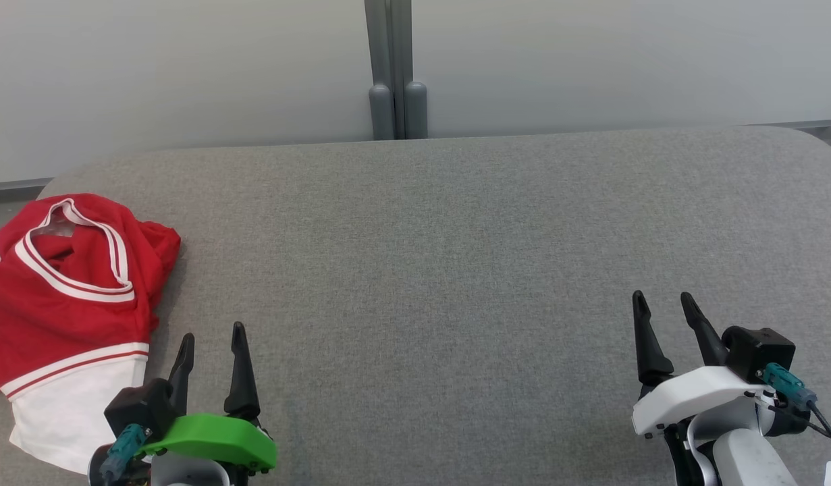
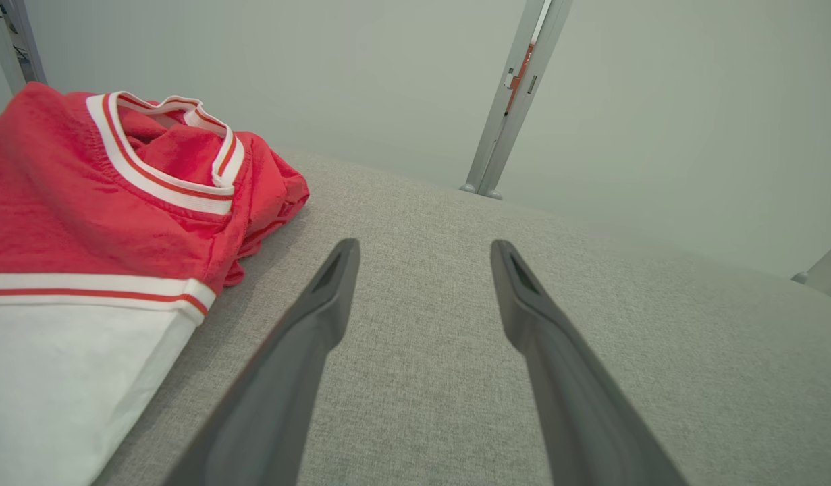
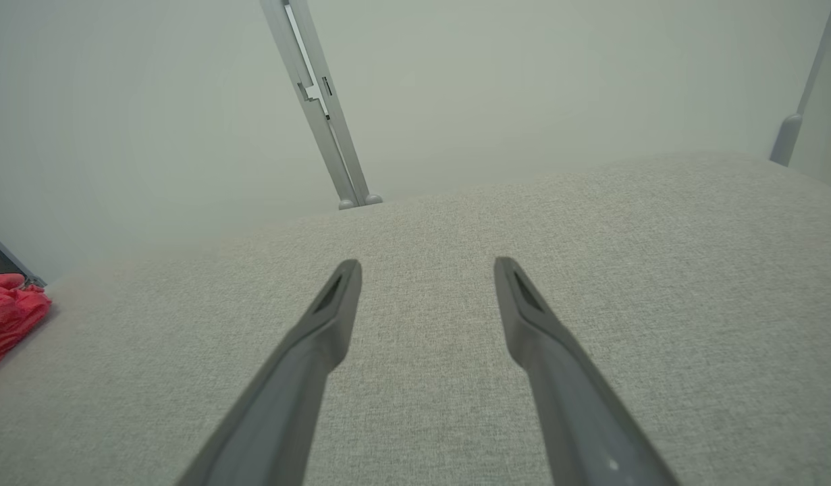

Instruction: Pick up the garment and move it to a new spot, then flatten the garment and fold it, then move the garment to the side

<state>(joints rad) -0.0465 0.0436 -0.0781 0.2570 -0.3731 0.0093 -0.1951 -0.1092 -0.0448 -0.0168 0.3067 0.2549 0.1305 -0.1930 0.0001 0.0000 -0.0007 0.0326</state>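
**Two sets of jaws spread wide and empty; garment (image 1: 71, 297) heaped on the left end of the table (image 1: 456, 236)**

Left gripper (image 1: 212, 332): green-shelled wrist, over the table's near-left part. Jaws stand fully apart with only bare cloth between them. I hold nothing.

Right gripper (image 1: 662, 297): white-shelled wrist, over the table's near-right part. Same state, spread wide and empty.

Fingers (image 2: 287, 391): long, dark and matte, tapering to narrow tips. Each has a shallow recessed slot just below the tip.

Table: covered in grey woven fabric with a fine speckled weave. The far corners are rounded.

Garment: lies on the table's left end and reaches its left edge. It is just beside my left gripper but apart from the fingers.
- Thin red cloth, crumpled, bunched into soft folds on the side toward the table's middle.
- Neck opening is a curved loop, banded white with a thin red stripe.
- Toward the table's near edge, a white-and-red band, then a smooth, flat white panel.

Beyond the table's far edge: a pale, smooth wall (image 1: 185, 67). A grey metal post (image 1: 395, 67) with two rounded feet meets that edge near its middle.
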